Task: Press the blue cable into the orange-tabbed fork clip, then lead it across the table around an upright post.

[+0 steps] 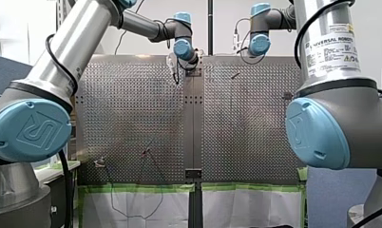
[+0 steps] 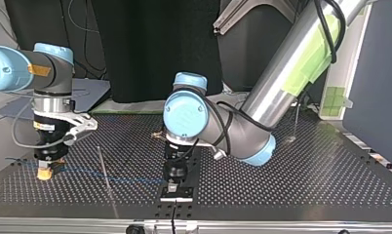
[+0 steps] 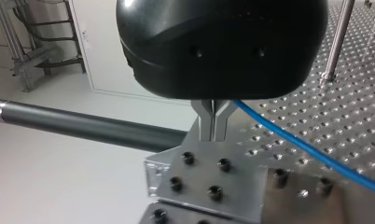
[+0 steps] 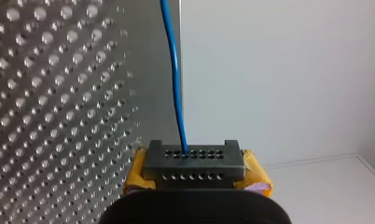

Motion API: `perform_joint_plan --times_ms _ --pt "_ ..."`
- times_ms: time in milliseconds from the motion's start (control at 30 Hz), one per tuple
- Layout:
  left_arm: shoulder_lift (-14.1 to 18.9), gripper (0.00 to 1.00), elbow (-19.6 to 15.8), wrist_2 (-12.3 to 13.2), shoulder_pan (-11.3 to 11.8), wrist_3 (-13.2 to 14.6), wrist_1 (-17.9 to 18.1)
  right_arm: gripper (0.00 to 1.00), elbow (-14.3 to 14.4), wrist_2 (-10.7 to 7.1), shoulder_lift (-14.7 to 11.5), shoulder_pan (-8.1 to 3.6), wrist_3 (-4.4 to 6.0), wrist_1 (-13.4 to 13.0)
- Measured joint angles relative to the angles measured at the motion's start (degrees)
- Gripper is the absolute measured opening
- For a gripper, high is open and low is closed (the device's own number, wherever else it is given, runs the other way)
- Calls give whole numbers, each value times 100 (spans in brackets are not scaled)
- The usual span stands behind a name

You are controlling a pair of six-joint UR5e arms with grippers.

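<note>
The left gripper's [image 3: 213, 134] metal fingers [image 3: 205, 123] were pressed together, their tips set down at a metal bracket [image 3: 209, 179] studded with screw heads. The blue cable [image 3: 307, 149] was seen coming out from just behind these fingers, under the black gripper body. From there it was led slantwise away from the jaws, low over the perforated table [image 3: 288, 116]. Whether it was nipped between the jaws could not be told, since the fingers hid that spot. Further out on the cable's side of the jaws an upright post [image 3: 337, 42] was seen, its top cut off.

The right gripper [image 4: 194, 173] was closed on the same cable. The cable was seen entering a dark perforated block [image 4: 193, 161] flanked by the yellow pads [image 4: 135, 175], and it ran straight ahead of the jaws beside the table's edge. The pinch itself was covered by the block.

The cable was seen as a thin, smooth, bright blue line, stretched nearly straight from one pair of jaws to the other. In the top view a thin rod [image 2: 106, 175] was seen between the two grippers, crossing the cable. On which side of it the cable passed could not be made out.
</note>
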Motion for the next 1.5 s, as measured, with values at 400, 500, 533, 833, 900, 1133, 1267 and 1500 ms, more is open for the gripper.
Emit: perform_joint_plan --times_ms 400,500,533,833,900,1133,1267,1500 --pt "-540 0 573 -1 -203 -31 -190 0 0 -13 3 -264 -12 68" --pt "-571 0 640 11 -218 -60 -181 0 2 -15 3 -323 -15 69" --pt "-591 0 670 19 -223 -73 -182 0 2 -19 5 -346 -15 69" --pt "-988 0 1076 38 -371 -234 -284 0 7 -87 14 -522 -17 74" --pt "-1061 0 1136 52 -399 -262 -282 0 8 -102 21 -569 -17 76" --pt "-1260 0 1255 64 -471 -288 -276 0 36 -123 155 -682 -17 74" --pt "-1279 0 1266 66 -476 -297 -271 0 49 -135 198 -715 -13 71" --pt "-1338 0 1274 141 -462 -358 -257 0 52 -213 257 -781 24 59"
